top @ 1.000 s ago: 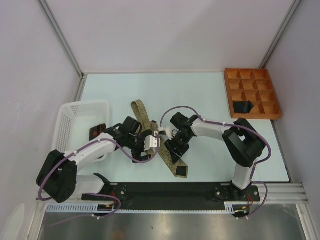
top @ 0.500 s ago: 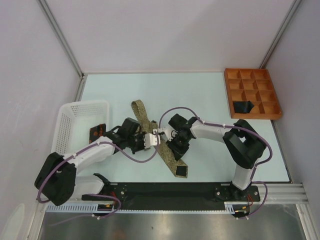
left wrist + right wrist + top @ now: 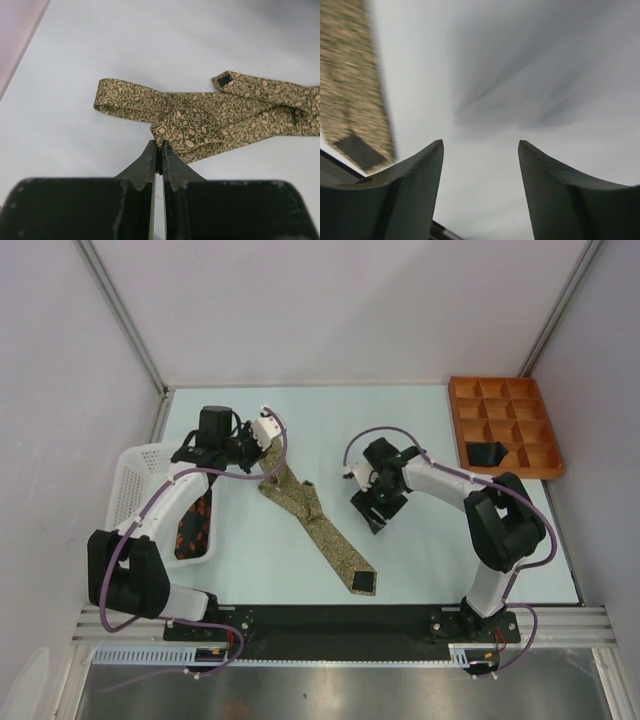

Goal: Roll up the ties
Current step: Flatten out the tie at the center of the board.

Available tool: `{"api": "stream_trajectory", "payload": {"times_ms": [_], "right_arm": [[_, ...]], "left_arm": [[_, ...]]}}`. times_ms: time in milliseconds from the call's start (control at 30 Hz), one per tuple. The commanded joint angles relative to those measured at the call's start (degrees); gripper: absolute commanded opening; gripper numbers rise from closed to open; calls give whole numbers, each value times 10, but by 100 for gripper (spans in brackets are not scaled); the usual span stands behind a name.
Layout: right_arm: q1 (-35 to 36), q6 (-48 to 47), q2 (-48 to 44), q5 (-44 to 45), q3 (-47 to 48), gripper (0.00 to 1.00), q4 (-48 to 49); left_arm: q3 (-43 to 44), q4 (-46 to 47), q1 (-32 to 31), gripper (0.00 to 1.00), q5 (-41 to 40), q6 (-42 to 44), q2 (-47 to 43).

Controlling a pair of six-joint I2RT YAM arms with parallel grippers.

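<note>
The tan tie [image 3: 325,530] lies slantwise on the bench [image 3: 440,560], between the two arms. Its wide end is nearest the arm bases and shows a dark lining at the tip. Its narrow end points toward the far left. In the left wrist view that narrow part [image 3: 200,117] is doubled back on itself: a flat loop lies to the left and a short tip with a dark tab to the right. The left gripper [image 3: 159,146] has its fingers pressed together, with only a hairline between them. The tips meet right at the edge of the crumpled fold, but I cannot tell whether any cloth is pinched. From above, this gripper [image 3: 265,428] sits just beyond the tie's far end, beside the white basket [image 3: 165,450]. A dark cloth with orange spots [image 3: 193,528] lies in the basket. The right gripper [image 3: 480,145] has its fingers well apart with nothing between them, only bare bench below, and its view is blurred. It [image 3: 372,508] is to the right of the tie, clear of it. A black tie [image 3: 488,453] lies bunched in a near compartment of the orange tray [image 3: 497,400] at the far right.
</note>
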Motion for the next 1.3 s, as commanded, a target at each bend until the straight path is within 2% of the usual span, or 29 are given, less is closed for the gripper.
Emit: {"api": "stream_trajectory", "payload": {"times_ms": [0, 33, 233, 333, 400, 433, 500, 533, 600, 700, 767, 833, 867, 900, 1000, 1033, 1100, 1133, 1167, 1200, 1233, 1267], "right_arm": [[120, 49, -25, -9, 29, 71, 49], [134, 53, -17, 7, 28, 73, 75], [207, 68, 71, 28, 53, 75, 96], [233, 69, 86, 37, 49, 75, 100], [256, 67, 96, 43, 39, 70, 102], [263, 62, 97, 51, 26, 57, 101], [274, 48, 104, 63, 9, 38, 96], [273, 42, 104, 79, -1, 18, 92], [260, 22, 89, 95, -35, 0, 88], [214, -21, 32, 101, -76, 0, 65], [184, -64, -7, 102, -95, 0, 36], [115, -146, -69, 91, -126, 0, -1], [87, -177, -88, 88, -146, 0, -17], [37, -249, -118, 93, -154, 0, -36], [-40, -361, -150, 99, -189, 0, -61], [-83, -424, -159, 101, -192, 0, -65], [-117, -466, -157, 108, -195, 0, -70], [-142, -501, -152, 108, -193, 0, -70], [-153, -511, -147, 110, -190, 3, -69], [-159, -515, -144, 112, -184, 9, -70], [-173, -506, -137, 110, -165, 13, -73], [-177, -496, -134, 107, -154, 17, -80]], "left_arm": [[46, 22, 4, 8, -4, -57, 18], [48, 22, 8, 8, -2, -61, 20], [53, 17, 16, 9, 5, -86, 22], [45, 18, 17, 10, 5, -87, 14], [40, 19, 20, 10, 5, -92, 10], [38, 20, 23, 10, 6, -96, 7], [35, 16, 27, 10, 13, -100, 5], [35, 14, 29, 10, 17, -97, 0], [28, 11, 30, 9, 29, -98, -6], [29, -19, 30, 9, 69, -85, -20], [35, -70, 30, 9, 130, -65, -25], [44, -120, 30, 11, 189, -37, -27], [42, -124, 30, 11, 198, -36, -31], [35, -124, 30, 11, 198, -36, -31], [35, -100, 31, 13, 184, -39, -15], [37, -76, 30, 15, 175, -47, -5], [49, -51, 32, 21, 168, -61, 29], [55, -30, 33, 28, 158, -71, 42], [70, -24, 32, 31, 133, -76, 59], [79, -25, 37, 37, 127, -77, 86], [90, -43, 39, 52, 124, -71, 100], [104, -51, 42, 58, 109, -65, 110]]}}
